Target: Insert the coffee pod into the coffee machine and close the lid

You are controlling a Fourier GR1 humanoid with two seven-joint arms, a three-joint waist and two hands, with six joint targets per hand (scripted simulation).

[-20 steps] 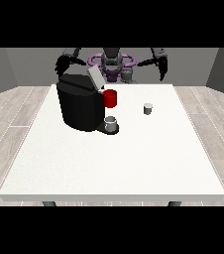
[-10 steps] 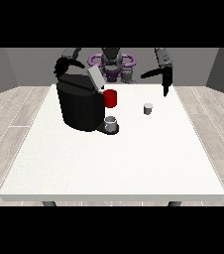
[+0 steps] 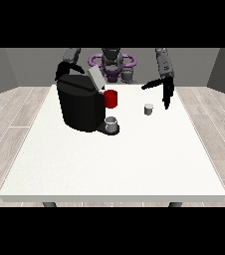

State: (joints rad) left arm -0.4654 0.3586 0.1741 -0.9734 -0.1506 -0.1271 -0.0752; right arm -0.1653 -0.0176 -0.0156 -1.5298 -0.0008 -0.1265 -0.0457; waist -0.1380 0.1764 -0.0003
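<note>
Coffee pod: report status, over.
Robot hand at view's right open, beside coffee pod, not touching. Coffee machine lid up. Other hand behind machine, unreadable. Nothing blocking.

- Legible text, labels, brands, numbers, signs: you will find none in the front view.
- Boxy black coffee machine (image 3: 79, 104): its faces show you no lettering, logo or marking.
- Raised grey lid (image 3: 96, 78) of that machine: it carries no print that you can read.
- Red part (image 3: 111, 98) at the machine's front: plain, no label for you to note.
- Small grey coffee pod (image 3: 148, 109) on the table: too small for you to make out any writing.
- Large white table (image 3: 114, 164): its top offers you no sign or number.
</note>
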